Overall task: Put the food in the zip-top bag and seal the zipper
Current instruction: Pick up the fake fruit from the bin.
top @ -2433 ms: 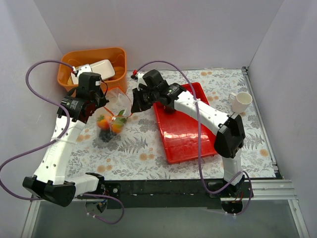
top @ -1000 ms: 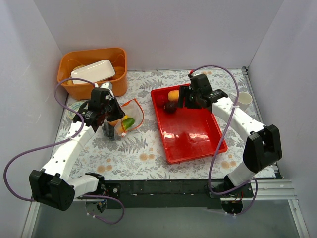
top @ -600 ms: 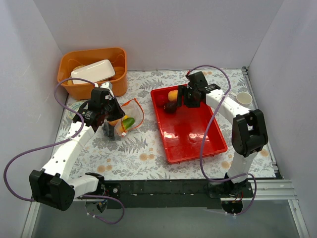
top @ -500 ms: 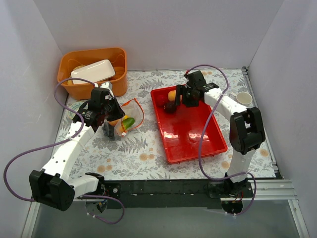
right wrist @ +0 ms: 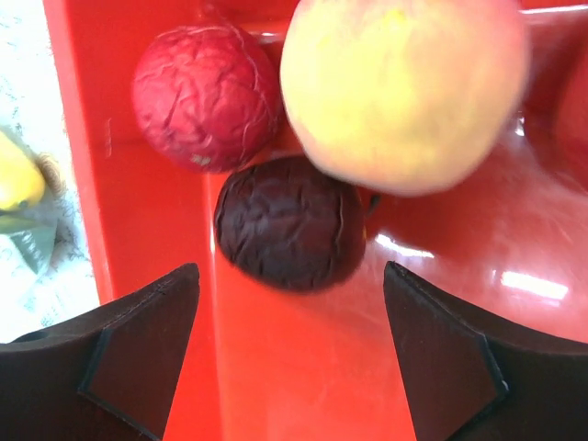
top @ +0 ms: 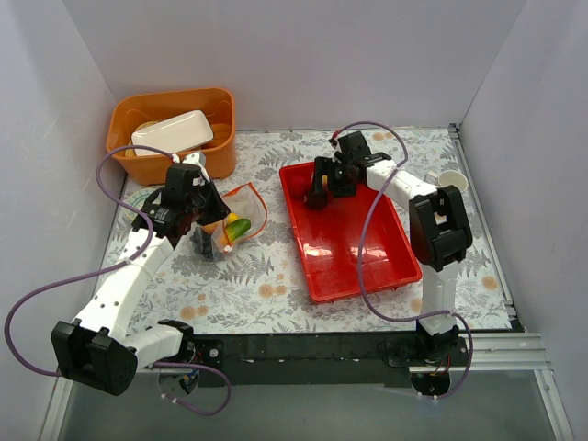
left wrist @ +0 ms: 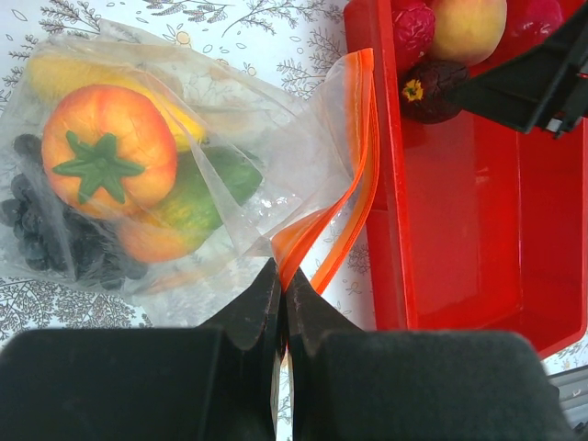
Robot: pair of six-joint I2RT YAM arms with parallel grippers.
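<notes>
- The left claw (left wrist: 280,299) is pinched together on the mouth edge of the clear bag (left wrist: 276,156), at the spot where the orange-red zipper (left wrist: 365,138) folds back toward the fingertips. The mouth gapes toward the red tray (left wrist: 459,239).
- The bag lies on the flowered worktop (top: 266,266) in the left half of the overhead view. It is just left of the tray and near the orange bin (top: 124,152).
- Only the left wrist view shows plainly what the bag holds: an orange fruit (left wrist: 108,152) with a green leafy cap, a green-orange mango (left wrist: 188,211), a dark grape bunch (left wrist: 32,243) and a yellow piece (left wrist: 64,73). From overhead they are a small patch of colour.
- The right claw (right wrist: 289,344) is over the upper left corner of the tray, as the overhead view places it. Its fingers are wide apart and grip nothing, and the dark red ball (right wrist: 289,220) sits just ahead of the gap.
- The right wrist view shows a peach ball (right wrist: 404,92) close above that ball and a wrinkled red ball (right wrist: 204,96) near the tray wall. I can only partly make these three out from overhead, where the claw sits over that corner.
- Only the overhead view takes in the white box (top: 175,129) inside the bin and the white cup (top: 452,179) at the right edge of the worktop.
</notes>
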